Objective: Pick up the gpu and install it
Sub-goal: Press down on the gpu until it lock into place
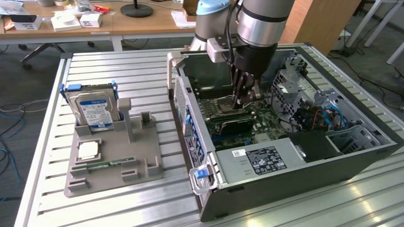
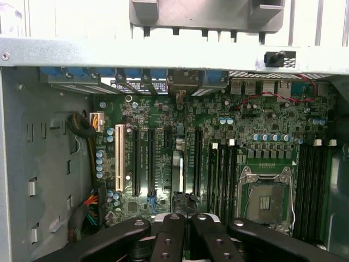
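Flagging risks: the gripper (image 1: 243, 101) is down inside the case (image 1: 328, 161), jaws shut flat together and not clamped on anything I can make out. The gpu (image 1: 232, 124) stands on edge just below the fingertips, apparently in a motherboard (image 1: 268, 120) slot. I can't tell whether it's fully seated. If it's tilted, a downward push could bend the card or chip the slot. The open CPU socket (image 2: 267, 199) sits beside the jaws, so sideways drift could hit it.

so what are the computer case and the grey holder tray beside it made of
Computer case: looks like sheet metal, dark painted outside and bare grey inside, with thin folded edges and punched holes. Holder tray: probably moulded plastic, matte grey, with thick rounded uprights and no shine.
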### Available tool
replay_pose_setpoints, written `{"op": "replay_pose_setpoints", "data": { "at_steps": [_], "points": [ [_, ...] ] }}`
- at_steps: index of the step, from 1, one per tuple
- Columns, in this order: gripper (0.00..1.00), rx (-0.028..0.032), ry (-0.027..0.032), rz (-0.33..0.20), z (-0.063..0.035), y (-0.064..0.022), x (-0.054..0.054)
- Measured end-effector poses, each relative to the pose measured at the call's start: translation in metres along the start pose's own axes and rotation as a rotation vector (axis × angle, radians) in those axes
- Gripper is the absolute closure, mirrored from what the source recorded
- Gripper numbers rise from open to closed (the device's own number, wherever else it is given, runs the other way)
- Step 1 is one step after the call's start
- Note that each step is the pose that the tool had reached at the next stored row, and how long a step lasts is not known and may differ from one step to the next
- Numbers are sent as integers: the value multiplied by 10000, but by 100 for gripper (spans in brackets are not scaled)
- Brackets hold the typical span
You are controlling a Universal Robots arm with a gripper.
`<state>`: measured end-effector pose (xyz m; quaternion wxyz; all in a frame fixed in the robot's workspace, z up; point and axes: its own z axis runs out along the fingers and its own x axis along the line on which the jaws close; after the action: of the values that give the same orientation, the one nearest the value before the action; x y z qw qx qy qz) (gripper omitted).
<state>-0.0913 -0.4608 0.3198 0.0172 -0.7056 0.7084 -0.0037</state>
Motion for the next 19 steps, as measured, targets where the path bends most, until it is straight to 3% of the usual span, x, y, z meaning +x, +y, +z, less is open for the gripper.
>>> {"op": "replay_pose_setpoints", "data": {
  "at_steps": [11, 19],
  "points": [
    [90, 1, 0, 0, 137, 4, 2],
    [90, 0, 0, 1, 142, 14, -33]
  ]
}}
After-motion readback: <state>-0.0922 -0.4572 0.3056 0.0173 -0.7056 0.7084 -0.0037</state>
